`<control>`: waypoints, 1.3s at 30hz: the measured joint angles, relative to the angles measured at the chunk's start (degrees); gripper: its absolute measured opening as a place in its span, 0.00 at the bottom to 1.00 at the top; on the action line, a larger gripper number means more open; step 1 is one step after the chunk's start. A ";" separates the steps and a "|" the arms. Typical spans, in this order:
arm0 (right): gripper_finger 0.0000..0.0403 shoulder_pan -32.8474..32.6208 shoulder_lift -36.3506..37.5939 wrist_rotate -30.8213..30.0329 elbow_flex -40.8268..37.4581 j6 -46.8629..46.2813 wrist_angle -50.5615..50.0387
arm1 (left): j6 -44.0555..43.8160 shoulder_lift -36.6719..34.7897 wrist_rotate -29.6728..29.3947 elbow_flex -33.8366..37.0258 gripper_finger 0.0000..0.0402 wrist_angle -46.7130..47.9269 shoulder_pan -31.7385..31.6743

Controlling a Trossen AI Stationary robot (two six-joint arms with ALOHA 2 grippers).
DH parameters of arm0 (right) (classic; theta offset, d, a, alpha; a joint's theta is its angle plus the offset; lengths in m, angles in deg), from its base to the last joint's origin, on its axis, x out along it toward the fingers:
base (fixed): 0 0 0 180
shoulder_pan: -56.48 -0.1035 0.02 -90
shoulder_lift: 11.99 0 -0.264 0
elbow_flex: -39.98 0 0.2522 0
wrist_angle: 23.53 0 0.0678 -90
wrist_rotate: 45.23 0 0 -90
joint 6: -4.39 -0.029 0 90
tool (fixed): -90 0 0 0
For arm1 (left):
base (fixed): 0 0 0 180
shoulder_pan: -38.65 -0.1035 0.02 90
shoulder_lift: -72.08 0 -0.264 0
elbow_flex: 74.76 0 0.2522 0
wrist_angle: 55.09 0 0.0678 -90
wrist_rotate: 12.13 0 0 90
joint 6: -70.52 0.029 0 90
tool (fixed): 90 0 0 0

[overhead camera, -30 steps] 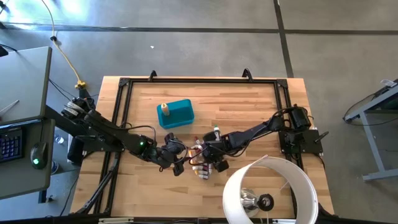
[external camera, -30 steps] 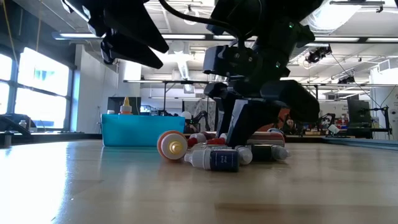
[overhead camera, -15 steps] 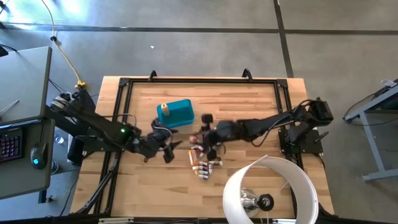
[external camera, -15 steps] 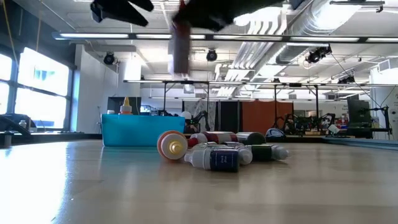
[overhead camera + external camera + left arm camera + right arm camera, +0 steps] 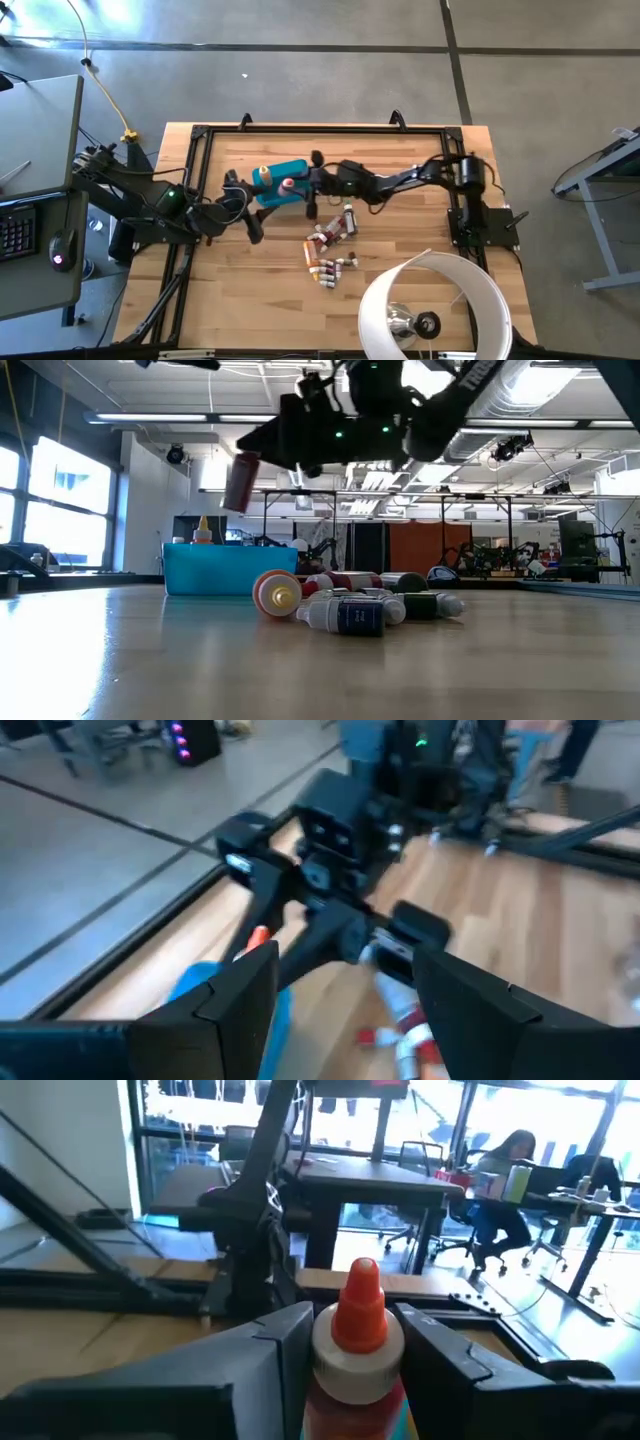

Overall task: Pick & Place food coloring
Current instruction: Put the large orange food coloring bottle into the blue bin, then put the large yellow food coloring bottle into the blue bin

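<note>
My right gripper (image 5: 300,188) reaches from the table's right and hangs over the teal bin (image 5: 292,176), shut on a red squeeze bottle (image 5: 240,481) with an orange-red cap (image 5: 361,1302). A yellow bottle (image 5: 264,175) stands in the bin's left end. The other food coloring bottles (image 5: 327,250) lie on their sides in a pile on the wood, near the table's middle (image 5: 350,606). My left gripper (image 5: 243,210) is open and in the air, left of the bin and the pile. Its fingers (image 5: 236,1003) touch nothing. My right gripper pinches the red bottle between its two fingers (image 5: 283,1342), on the upper body just under the white collar (image 5: 357,1357). The cap sticks out past the fingertips. The bottle is lifted clear, slightly tilted, above the teal bin (image 5: 228,570).
A large white round lamp shade (image 5: 435,300) stands at the table's near right corner. A black frame (image 5: 320,128) runs along the table's edges. Bare wood lies on the table's near left and far right.
My right gripper has risen from the bottle pile with the red bottle and swung toward the table's far left, ending above the teal bin. My left gripper has lifted away from the pile and drawn back toward the table's left edge. The pile has stayed in place.
</note>
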 joint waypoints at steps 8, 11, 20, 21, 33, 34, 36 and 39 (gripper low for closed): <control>0.30 0.02 -11.08 -6.71 16.00 -2.47 -12.62 | -0.20 -1.19 -3.06 -0.21 0.57 2.45 -0.04; 0.30 0.16 -15.18 -11.11 21.76 -2.13 -17.28 | -0.20 -1.17 -3.03 -0.11 0.57 2.39 0.00; 0.31 1.89 -22.55 -8.94 29.91 -5.44 -19.50 | -0.24 -1.17 -0.98 -0.11 0.57 3.21 -0.02; 0.31 1.90 -22.79 -8.68 29.96 -5.36 -20.35 | -0.24 -1.17 -0.99 -0.11 0.57 3.51 -0.02; 0.42 2.67 -22.81 -3.73 30.00 -5.02 -22.88 | -0.55 -1.17 -0.93 -0.11 0.57 4.04 -0.02; 0.43 2.71 -22.81 -3.74 30.00 -5.02 -22.94 | -0.71 -1.17 -0.93 -0.11 0.57 4.02 -0.02; 0.44 2.71 -22.81 -3.34 30.00 -5.02 -22.96 | -0.93 -1.17 -0.92 -0.11 0.57 4.03 -0.02; 0.44 2.69 -22.45 -2.77 29.94 -5.01 -23.01 | -1.77 -1.17 -0.91 -0.11 0.57 4.03 -0.02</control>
